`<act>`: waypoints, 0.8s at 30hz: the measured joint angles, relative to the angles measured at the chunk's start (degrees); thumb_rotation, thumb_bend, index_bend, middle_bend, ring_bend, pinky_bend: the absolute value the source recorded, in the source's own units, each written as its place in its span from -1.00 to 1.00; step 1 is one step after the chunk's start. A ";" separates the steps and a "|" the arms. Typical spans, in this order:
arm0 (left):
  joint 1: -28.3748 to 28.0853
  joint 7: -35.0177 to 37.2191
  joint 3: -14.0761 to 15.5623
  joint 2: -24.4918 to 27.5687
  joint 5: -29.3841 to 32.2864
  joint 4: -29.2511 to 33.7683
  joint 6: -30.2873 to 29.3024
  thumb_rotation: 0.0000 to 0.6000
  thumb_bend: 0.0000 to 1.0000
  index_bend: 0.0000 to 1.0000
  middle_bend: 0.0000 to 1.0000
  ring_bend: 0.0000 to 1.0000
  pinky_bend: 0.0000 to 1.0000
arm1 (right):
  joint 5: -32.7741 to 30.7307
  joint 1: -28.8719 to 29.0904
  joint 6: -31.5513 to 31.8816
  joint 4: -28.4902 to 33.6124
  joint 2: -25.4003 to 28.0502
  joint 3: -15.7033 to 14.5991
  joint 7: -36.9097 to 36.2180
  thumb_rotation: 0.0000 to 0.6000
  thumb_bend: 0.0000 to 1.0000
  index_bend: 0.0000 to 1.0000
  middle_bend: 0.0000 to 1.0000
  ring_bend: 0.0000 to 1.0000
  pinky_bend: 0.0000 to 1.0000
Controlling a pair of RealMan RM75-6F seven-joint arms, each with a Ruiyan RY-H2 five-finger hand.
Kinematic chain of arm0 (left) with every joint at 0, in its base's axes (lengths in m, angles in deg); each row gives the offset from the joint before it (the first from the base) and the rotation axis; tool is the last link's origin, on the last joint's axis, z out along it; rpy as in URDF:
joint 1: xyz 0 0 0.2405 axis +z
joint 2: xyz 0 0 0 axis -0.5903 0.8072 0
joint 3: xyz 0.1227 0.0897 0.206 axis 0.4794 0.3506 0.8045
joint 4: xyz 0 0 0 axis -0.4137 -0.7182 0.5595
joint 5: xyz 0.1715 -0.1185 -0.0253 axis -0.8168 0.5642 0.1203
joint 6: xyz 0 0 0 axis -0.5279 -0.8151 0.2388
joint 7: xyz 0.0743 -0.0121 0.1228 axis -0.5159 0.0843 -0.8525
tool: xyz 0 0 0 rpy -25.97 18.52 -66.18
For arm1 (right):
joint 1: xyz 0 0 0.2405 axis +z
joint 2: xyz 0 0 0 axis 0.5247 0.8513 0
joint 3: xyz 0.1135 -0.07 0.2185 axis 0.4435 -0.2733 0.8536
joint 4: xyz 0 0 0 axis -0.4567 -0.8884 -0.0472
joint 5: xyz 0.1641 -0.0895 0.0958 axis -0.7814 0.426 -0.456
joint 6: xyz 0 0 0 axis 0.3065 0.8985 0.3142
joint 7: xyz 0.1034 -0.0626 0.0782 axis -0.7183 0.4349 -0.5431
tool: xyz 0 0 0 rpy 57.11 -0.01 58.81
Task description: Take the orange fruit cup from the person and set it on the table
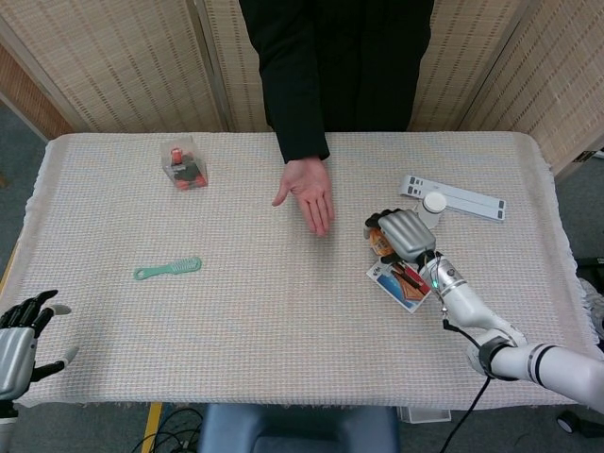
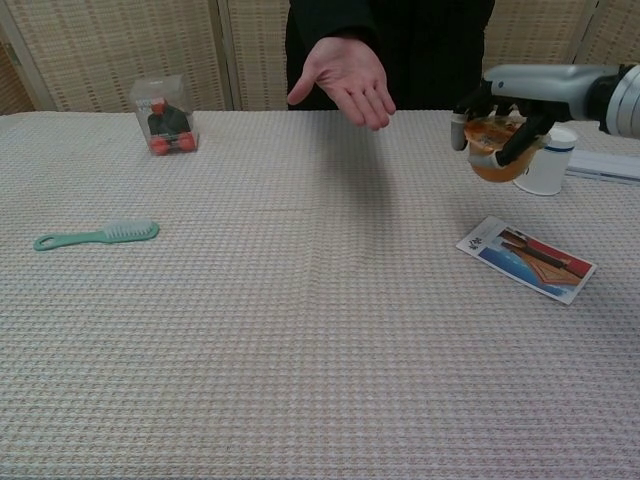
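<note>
My right hand (image 2: 503, 118) (image 1: 404, 232) grips the orange fruit cup (image 2: 496, 158) (image 1: 381, 243) from the side, its fingers wrapped around the rim. The cup hangs above the table (image 2: 300, 330), to the right of the person's open palm (image 2: 349, 76) (image 1: 309, 189) and above a printed card (image 2: 526, 257) (image 1: 400, 282). The person's hand is empty and still held out. My left hand (image 1: 21, 335) sits open at the table's near left corner, holding nothing; the chest view does not show it.
A white cup (image 2: 547, 160) (image 1: 429, 209) stands just behind my right hand, beside a white strip (image 1: 453, 197). A green brush (image 2: 96, 235) (image 1: 168, 270) lies at the left. A clear box with red contents (image 2: 166, 113) (image 1: 184, 165) stands at the far left.
</note>
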 measured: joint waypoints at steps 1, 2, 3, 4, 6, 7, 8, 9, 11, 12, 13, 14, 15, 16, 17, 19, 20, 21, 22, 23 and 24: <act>0.06 0.00 0.00 0.02 0.07 -0.01 -0.05 1.00 -0.56 -0.27 -0.61 -0.60 -0.52 | -0.36 0.23 -0.72 -1.76 -1.26 0.02 -0.06 1.00 0.14 -0.10 -0.27 -0.27 0.21; 0.13 0.01 0.02 0.05 0.16 -0.04 -0.08 1.00 -0.56 -0.27 -0.61 -0.60 -0.52 | -0.82 0.58 -1.68 -4.10 -2.91 0.07 -0.13 1.00 0.13 -0.10 -0.28 -0.28 0.13; 0.24 0.07 0.07 0.07 0.31 -0.09 -0.10 1.00 -0.56 -0.27 -0.61 -0.60 -0.52 | -1.11 0.84 -2.33 -5.85 -4.14 0.10 -0.16 1.00 0.13 -0.10 -0.28 -0.31 0.05; 0.30 0.15 0.09 0.08 0.43 -0.13 -0.10 1.00 -0.56 -0.27 -0.61 -0.60 -0.52 | -1.34 1.10 -2.90 -7.63 -5.37 0.13 -0.17 1.00 0.13 -0.11 -0.29 -0.35 -0.02; 0.43 0.25 0.18 0.09 0.65 -0.24 -0.04 1.00 -0.56 -0.27 -0.61 -0.60 -0.52 | -1.89 1.74 -4.40 -11.82 -8.22 0.18 -0.11 1.00 0.11 -0.22 -0.36 -0.45 -0.14; 0.46 0.26 0.20 0.08 0.68 -0.29 -0.04 1.00 -0.56 -0.27 -0.61 -0.60 -0.52 | -2.18 2.03 -5.18 -13.51 -9.40 0.22 -0.08 1.00 0.08 -0.33 -0.40 -0.51 -0.24; 0.49 0.27 0.22 0.08 0.69 -0.35 -0.03 1.00 -0.56 -0.27 -0.61 -0.60 -0.52 | -2.51 2.32 -6.08 -15.07 -10.53 0.26 -0.05 1.00 0.04 -0.53 -0.48 -0.60 -0.41; 0.52 0.31 0.24 0.08 0.70 -0.42 -0.04 1.00 -0.56 -0.27 -0.61 -0.60 -0.52 | -3.02 2.68 -7.43 -16.71 -11.74 0.31 0.03 1.00 0.00 -0.74 -0.57 -0.71 -0.62; 0.57 0.41 0.24 0.06 0.78 -0.53 -0.06 1.00 -0.56 -0.27 -0.61 -0.60 -0.52 | -3.90 3.14 -9.39 -18.32 -12.86 0.33 0.40 1.00 -0.09 -0.99 -0.76 -0.90 -0.91; 0.58 0.47 0.23 0.04 0.85 -0.61 -0.03 1.00 -0.56 -0.27 -0.61 -0.60 -0.52 | -4.55 3.34 -10.42 -18.77 -13.19 0.31 0.84 1.00 -0.13 -1.00 -0.85 -0.96 -0.97; 0.58 0.53 0.23 0.01 0.92 -0.68 0.03 1.00 -0.56 -0.27 -0.61 -0.60 -0.52 | -4.99 3.39 -10.91 -18.79 -13.20 0.29 1.23 1.00 -0.15 -1.00 -0.90 -0.99 -0.99; 0.56 0.58 0.23 -0.01 0.97 -0.74 0.12 1.00 -0.56 -0.27 -0.61 -0.60 -0.52 | -5.24 3.36 -11.09 -18.55 -13.02 0.30 1.51 1.00 -0.17 -1.00 -0.96 -1.00 -1.00; 0.51 0.62 0.22 -0.05 1.00 -0.81 0.25 1.00 -0.56 -0.27 -0.61 -0.60 -0.52 | -5.31 3.20 -10.95 -17.89 -12.58 0.34 1.63 1.00 -0.18 -1.00 -0.99 -1.00 -1.00; 0.46 0.60 0.22 -0.08 1.00 -0.87 0.33 1.00 -0.56 -0.27 -0.61 -0.60 -0.52 | -5.27 2.99 -10.61 -17.17 -12.11 0.39 1.63 1.00 -0.18 -1.00 -1.00 -1.00 -1.00; 0.41 0.53 0.19 -0.11 0.99 -0.92 0.37 1.00 -0.56 -0.27 -0.61 -0.60 -0.52 | -5.16 2.70 -10.06 -16.27 -11.53 0.45 1.60 1.00 -0.18 -1.00 -1.00 -1.00 -1.00; 0.28 0.56 0.09 -0.18 0.94 -0.90 0.45 1.00 -0.56 -0.27 -0.61 -0.60 -0.52 | -4.65 1.71 -8.18 -13.56 -9.69 0.58 1.38 1.00 -0.18 -1.00 -1.00 -1.00 -1.00; 0.18 0.60 0.04 -0.18 0.92 -0.87 0.52 1.00 -0.56 -0.27 -0.61 -0.60 -0.52 | -4.33 1.16 -7.16 -12.15 -8.68 0.62 1.28 1.00 -0.18 -1.00 -1.00 -1.00 -1.00; 0.03 0.54 -0.05 -0.18 0.86 -0.85 0.61 1.00 -0.56 -0.27 -0.61 -0.60 -0.52 | -3.84 0.30 -5.61 -10.07 -7.15 0.64 1.15 1.00 -0.18 -1.00 -1.00 -1.00 -1.00; -0.09 0.47 -0.14 -0.19 0.81 -0.83 0.66 1.00 -0.56 -0.27 -0.61 -0.60 -0.52 | -3.44 -0.43 -4.30 -8.36 -5.86 0.64 1.08 1.00 -0.19 -1.00 -1.00 -1.00 -1.00; -0.22 0.42 -0.22 -0.22 0.75 -0.78 0.72 1.00 -0.56 -0.27 -0.61 -0.60 -0.52 | -3.03 -1.26 -2.90 -6.55 -4.47 0.60 1.06 1.00 -0.19 -1.00 -1.00 -1.00 -1.00; -0.37 0.37 -0.34 -0.27 0.69 -0.72 0.80 1.00 -0.56 -0.27 -0.61 -0.60 -0.52 | -2.49 -2.51 -0.89 -3.96 -2.42 0.49 1.14 1.00 -0.19 -1.00 -1.00 -1.00 -1.00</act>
